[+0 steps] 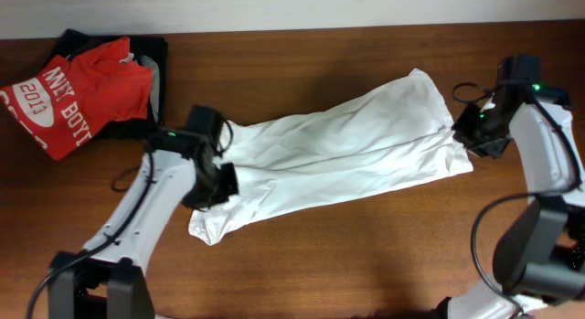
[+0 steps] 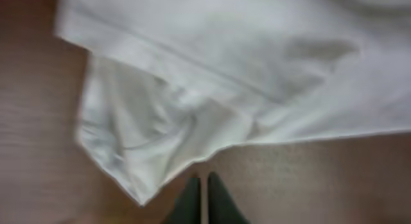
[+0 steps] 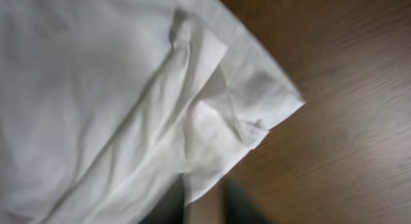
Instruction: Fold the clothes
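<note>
The white T-shirt [image 1: 347, 145] is being shown folded lengthwise into a long, wrinkled band, lying diagonally across the brown wooden table [image 1: 366, 255].

My left gripper [image 2: 201, 199] shows as two tips cut by the bottom edge of its blurred wrist view, where the T-shirt [image 2: 257, 70] runs off top and right. From above, it covers the T-shirt's left end. My right gripper [image 3: 202, 205] is cropped too, one finger in front of the T-shirt's edge; whether it pinches cloth I cannot tell. Left of the T-shirt, a red shirt [image 1: 73, 90], cut by the frame, hides most of a black garment [image 1: 157, 49].
</note>
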